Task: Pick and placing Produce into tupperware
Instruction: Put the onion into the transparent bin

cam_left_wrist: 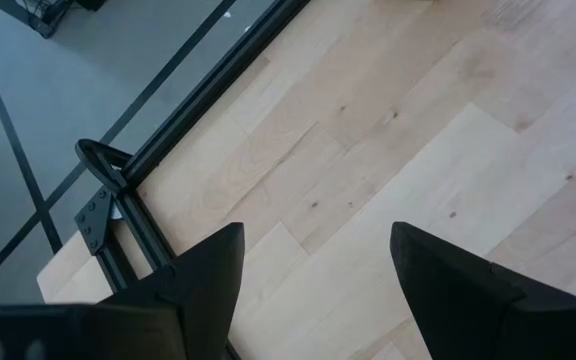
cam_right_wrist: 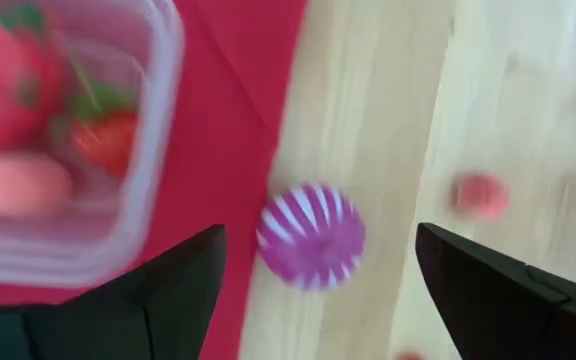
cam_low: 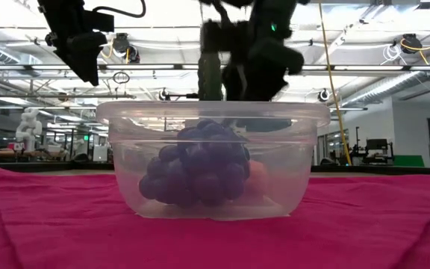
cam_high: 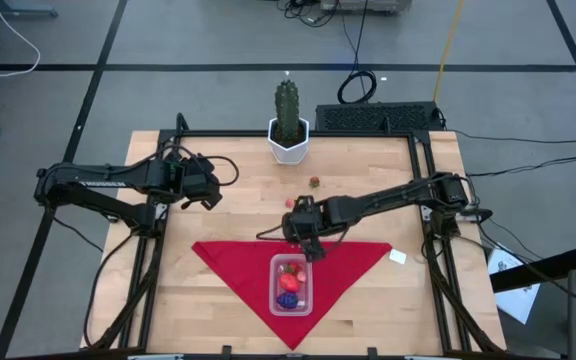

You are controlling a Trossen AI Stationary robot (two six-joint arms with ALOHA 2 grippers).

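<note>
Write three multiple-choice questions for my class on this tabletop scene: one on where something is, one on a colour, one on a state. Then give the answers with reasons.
1. Where does the tupperware sit?
A. On the red cloth
B. On bare wood beside the cactus
C. On the floor

2. What colours are on the striped produce piece lying in front of the right hand?
A. Green and yellow
B. Purple and white
C. Black and orange

3. What state is the left hand in?
A. Shut on a strawberry
B. Shut on the cloth
C. Open and empty

Answers:
1. A, the high view shows the container on the cloth.
2. B, the right wrist view shows purple and white stripes.
3. C, the left wrist view shows only bare table between its spread fingers.
</note>
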